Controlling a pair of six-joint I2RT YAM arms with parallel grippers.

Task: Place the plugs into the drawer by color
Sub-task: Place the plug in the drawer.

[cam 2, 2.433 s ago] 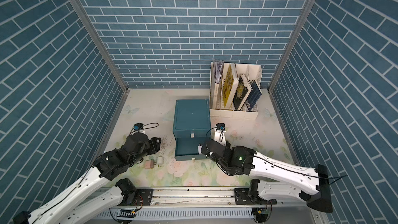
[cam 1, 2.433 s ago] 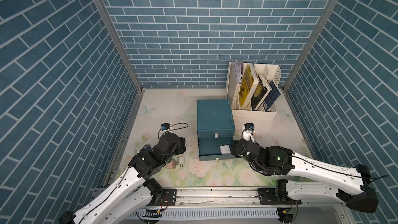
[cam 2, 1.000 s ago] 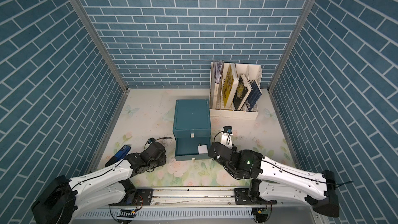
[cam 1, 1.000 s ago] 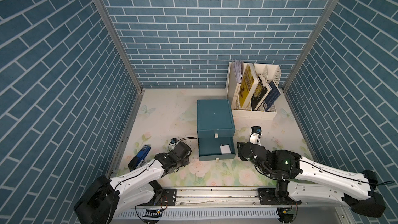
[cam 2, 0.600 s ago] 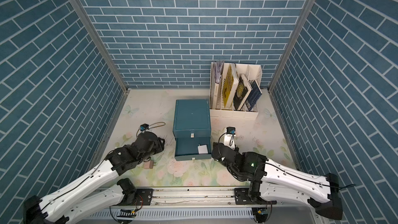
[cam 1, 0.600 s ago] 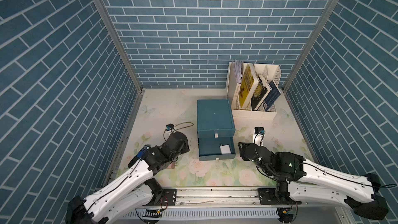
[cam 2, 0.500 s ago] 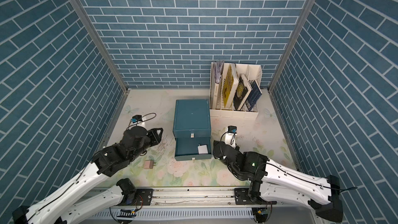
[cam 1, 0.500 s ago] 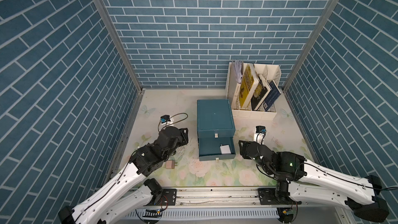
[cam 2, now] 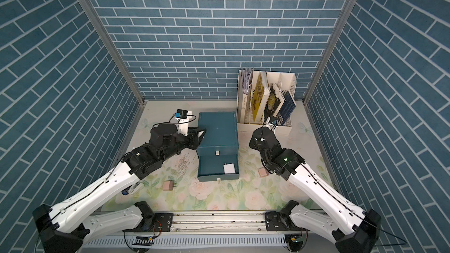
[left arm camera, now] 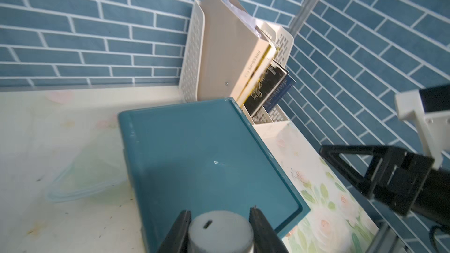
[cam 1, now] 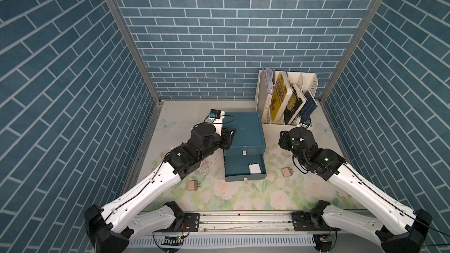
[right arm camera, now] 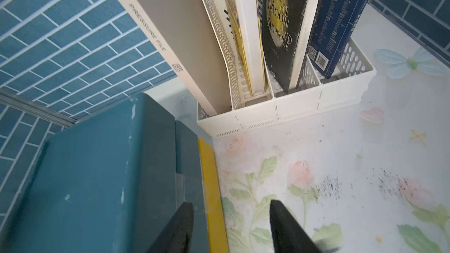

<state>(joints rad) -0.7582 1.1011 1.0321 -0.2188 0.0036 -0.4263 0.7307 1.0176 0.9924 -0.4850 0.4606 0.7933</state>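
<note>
The dark teal drawer (cam 1: 244, 130) stands mid-table in both top views, its bottom drawer (cam 1: 233, 170) pulled out toward me. One white plug (cam 1: 254, 168) lies inside that drawer. My left gripper (left arm camera: 220, 211) is shut on another white plug (left arm camera: 220, 227), held over the chest's top near its left edge (cam 2: 198, 136). Two pink plugs lie on the mat: one front left (cam 1: 192, 185), one right of the open drawer (cam 1: 286, 172). My right gripper (right arm camera: 230, 203) is open and holds nothing; it hangs by the chest's right side (cam 1: 282, 138).
A white slatted book rack (cam 1: 314, 83) with several books stands at the back right, close behind my right wrist. A small blue-and-white object (cam 2: 132, 188) lies under the left arm. Brick walls close in three sides. A yellow strip (right arm camera: 209, 178) runs along the chest's right side.
My left gripper rose from the mat at the front left with the white plug and swung back over the chest's top. My right gripper drew back from the open drawer, rightward and rearward.
</note>
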